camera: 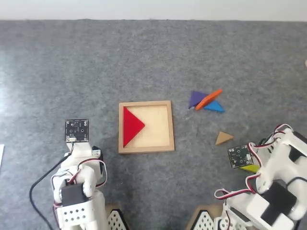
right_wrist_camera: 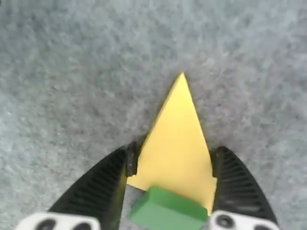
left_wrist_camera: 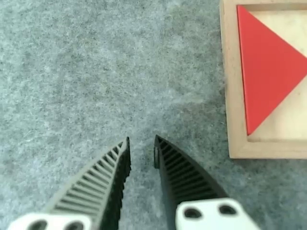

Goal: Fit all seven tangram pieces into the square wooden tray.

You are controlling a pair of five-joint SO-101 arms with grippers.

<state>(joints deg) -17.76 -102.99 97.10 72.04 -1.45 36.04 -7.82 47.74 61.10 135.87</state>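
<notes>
Pinching the smooth yellow triangle [right_wrist_camera: 175, 139] are the right fingers [right_wrist_camera: 100, 187]; left fingers [left_wrist_camera: 187, 177] stand apart.

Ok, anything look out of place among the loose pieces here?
Two overlaps. The orange piece lies across the purple piece and the blue triangle. A green piece sits over the edge of the yellow triangle inside the right gripper.
</notes>
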